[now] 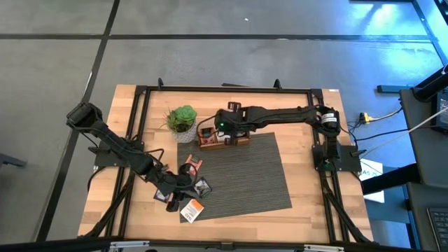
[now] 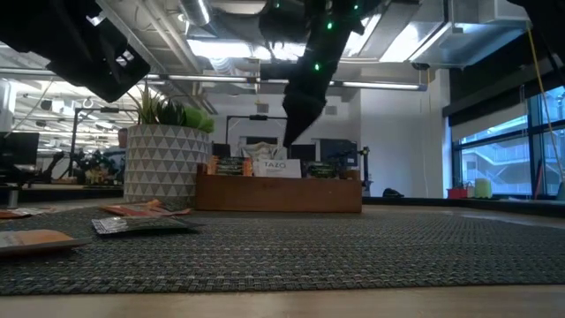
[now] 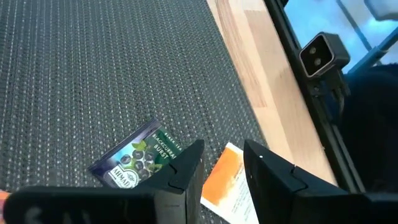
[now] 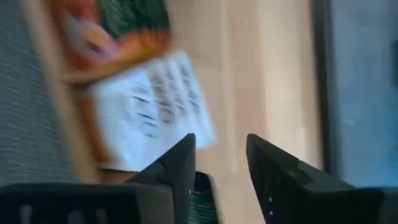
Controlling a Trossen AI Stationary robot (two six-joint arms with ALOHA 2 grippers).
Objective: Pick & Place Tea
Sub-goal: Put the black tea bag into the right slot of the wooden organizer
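Several tea sachets lie flat at the mat's near-left corner: an orange-red one (image 1: 190,166), a dark one (image 1: 201,187) (image 3: 137,162) and a white-and-orange one (image 1: 191,210) (image 3: 227,183). More sachets stand upright in the wooden tray (image 1: 224,138) (image 2: 278,190), one of them white (image 4: 149,112). My left gripper (image 1: 178,183) (image 3: 224,165) hangs open above the loose sachets, well clear of the mat (image 2: 97,44). In its wrist view the white-and-orange sachet shows between the fingers. My right gripper (image 1: 225,126) (image 2: 300,119) (image 4: 221,155) is open just above the tray, pointing down.
A green potted plant (image 1: 182,122) (image 2: 163,159) stands just left of the tray, close to the right arm. The grey woven mat (image 1: 245,175) covers the table's middle. A black frame (image 1: 224,89) borders the wooden table.
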